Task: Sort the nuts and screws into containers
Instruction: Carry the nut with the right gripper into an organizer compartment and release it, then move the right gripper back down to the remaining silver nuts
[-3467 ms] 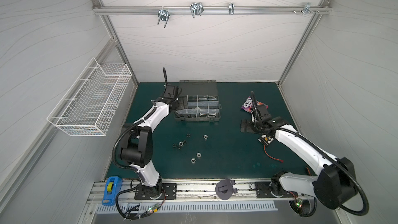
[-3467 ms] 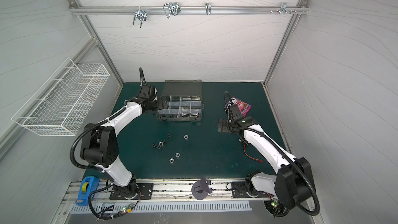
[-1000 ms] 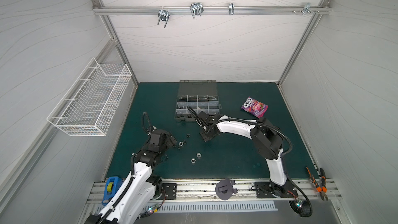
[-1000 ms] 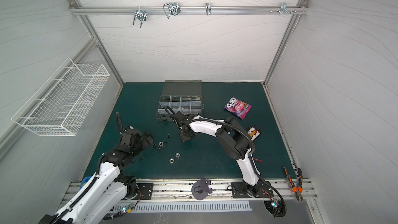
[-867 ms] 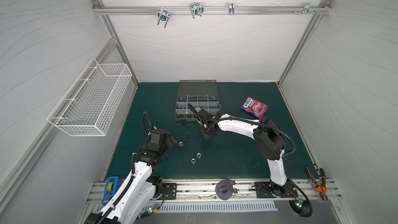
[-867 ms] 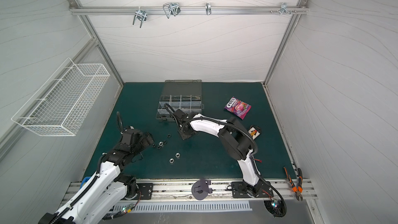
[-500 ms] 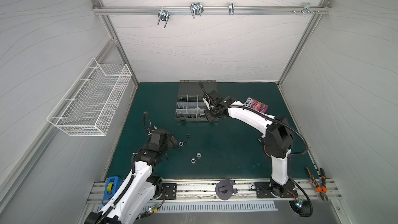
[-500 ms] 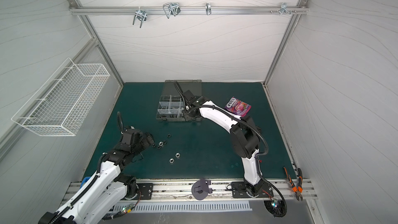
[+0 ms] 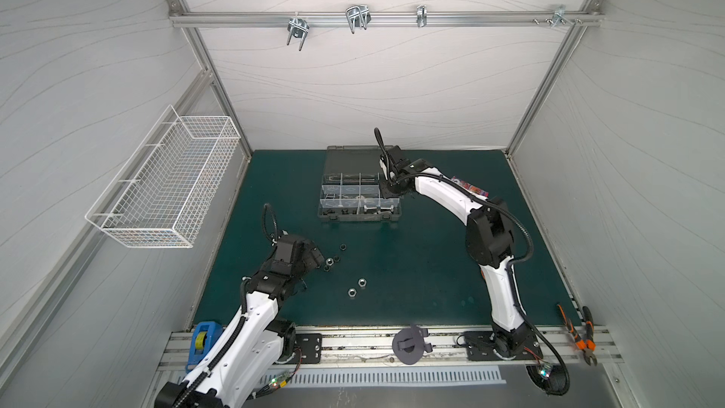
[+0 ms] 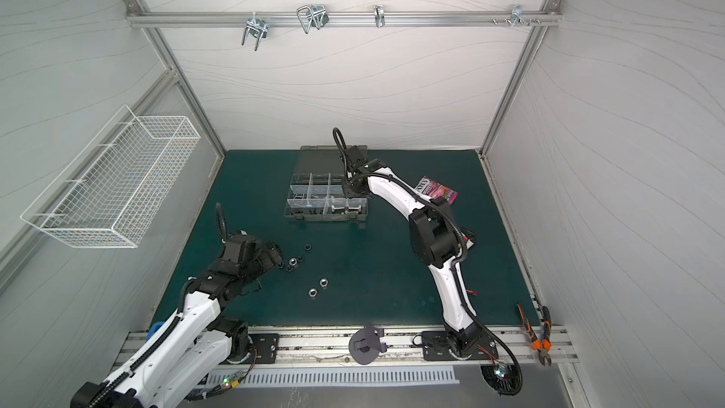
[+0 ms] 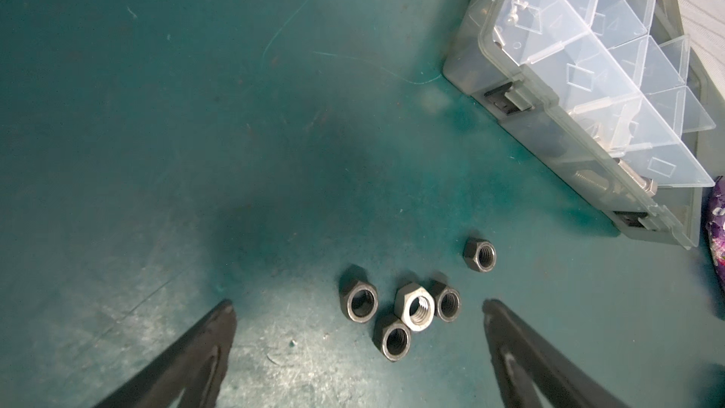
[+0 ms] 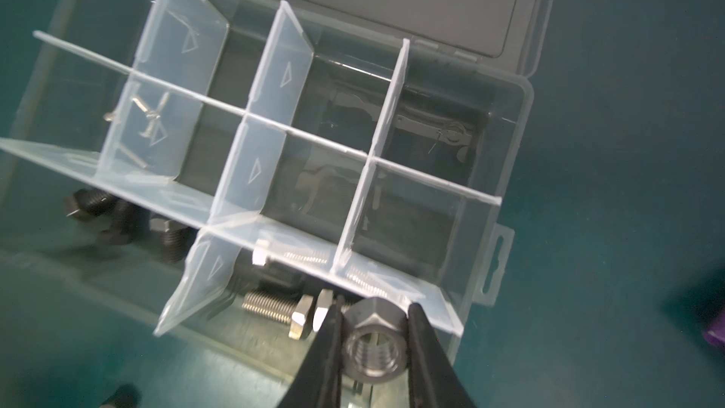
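Here, the left gripper [image 11: 357, 306] hovers low over the green mat [image 11: 176, 111] with its jaws spread wide. Just ahead of its tips, three black nuts [image 11: 359, 304] cluster round a loose silver nut [image 11: 416, 310], and a fourth black nut [image 11: 479, 255] sits a little apart. In both top views two more silver nuts [image 9: 362, 282] lie on the mat, apart from that cluster. Further right stands the grey organizer case [image 9: 359, 218], its lid open. Thin screws [image 12: 151, 119] lie in one compartment, while black bolts [image 12: 117, 213] and silver hex bolts [image 12: 274, 308] fill separate front-row compartments. The right gripper [image 12: 376, 304] pinches a shiny hex nut [image 12: 372, 347] above the case's right end.
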Controlling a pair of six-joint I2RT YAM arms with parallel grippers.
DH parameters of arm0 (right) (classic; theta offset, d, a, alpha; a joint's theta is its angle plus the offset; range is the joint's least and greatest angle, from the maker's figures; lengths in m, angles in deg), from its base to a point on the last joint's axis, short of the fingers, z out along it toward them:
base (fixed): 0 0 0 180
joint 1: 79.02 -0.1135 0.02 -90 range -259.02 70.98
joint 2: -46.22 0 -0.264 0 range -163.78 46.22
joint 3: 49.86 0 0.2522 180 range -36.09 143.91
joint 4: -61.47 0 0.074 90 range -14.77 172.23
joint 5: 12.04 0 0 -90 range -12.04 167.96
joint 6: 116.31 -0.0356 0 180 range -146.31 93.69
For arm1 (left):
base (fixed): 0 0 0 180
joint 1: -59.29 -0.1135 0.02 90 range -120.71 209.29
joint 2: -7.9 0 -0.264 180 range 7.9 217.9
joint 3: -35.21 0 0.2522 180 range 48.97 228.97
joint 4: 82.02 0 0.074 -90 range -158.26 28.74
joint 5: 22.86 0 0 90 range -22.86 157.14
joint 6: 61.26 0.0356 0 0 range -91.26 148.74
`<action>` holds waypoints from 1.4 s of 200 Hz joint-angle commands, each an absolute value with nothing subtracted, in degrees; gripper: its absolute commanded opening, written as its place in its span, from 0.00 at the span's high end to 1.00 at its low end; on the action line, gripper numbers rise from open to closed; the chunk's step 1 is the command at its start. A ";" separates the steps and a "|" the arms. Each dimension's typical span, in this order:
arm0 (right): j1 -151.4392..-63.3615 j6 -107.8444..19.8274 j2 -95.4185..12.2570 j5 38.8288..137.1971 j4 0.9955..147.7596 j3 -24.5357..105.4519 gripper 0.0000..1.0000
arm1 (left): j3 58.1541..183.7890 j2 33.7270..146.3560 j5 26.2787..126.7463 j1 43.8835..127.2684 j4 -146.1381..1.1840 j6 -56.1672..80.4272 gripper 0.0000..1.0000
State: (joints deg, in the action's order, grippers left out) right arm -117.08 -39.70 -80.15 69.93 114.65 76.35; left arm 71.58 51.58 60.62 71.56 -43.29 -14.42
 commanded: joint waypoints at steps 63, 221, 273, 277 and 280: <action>-114.18 -38.70 -87.94 71.72 114.34 82.73 0.84 | 74.60 51.49 60.84 71.43 -44.26 -14.01 0.01; -113.99 -35.23 -87.57 71.01 116.31 85.11 0.51 | 74.90 49.75 59.75 71.42 -42.40 -13.89 0.01; -115.98 -33.83 -80.75 68.07 115.66 80.27 0.46 | 74.82 50.02 59.62 71.38 -42.46 -13.96 0.01; -116.29 -33.58 -80.27 67.65 115.66 79.77 0.46 | 74.88 50.01 59.66 71.36 -42.43 -13.97 0.01; -116.56 -33.46 -79.86 67.34 115.70 79.46 0.46 | 74.80 50.10 59.67 71.27 -42.42 -13.94 0.01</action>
